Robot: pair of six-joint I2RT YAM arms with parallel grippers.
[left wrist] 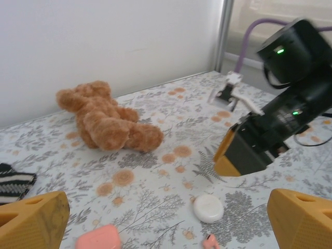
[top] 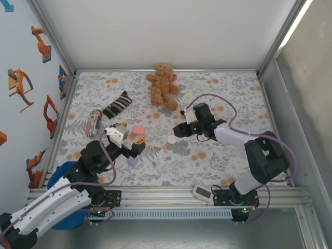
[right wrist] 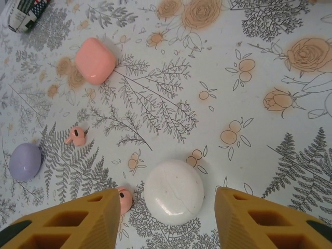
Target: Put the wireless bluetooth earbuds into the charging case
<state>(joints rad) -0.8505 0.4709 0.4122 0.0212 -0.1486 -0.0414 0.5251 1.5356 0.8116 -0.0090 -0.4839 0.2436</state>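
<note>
R gripper (right wrist: 165, 220) jaws apart over white case (right wrist: 174, 191) (L gripper (left wrist: 168, 224) apart too); lower centred, w/o bumping pink bud (right wrist: 123, 199).

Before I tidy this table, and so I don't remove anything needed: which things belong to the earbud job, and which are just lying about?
Job: pink case; white case; lilac case; loose pink earbud; second pink earbud beside the white case.

Lying about: teddy bear; striped sock; small patterned cylinder; small white device.
</note>
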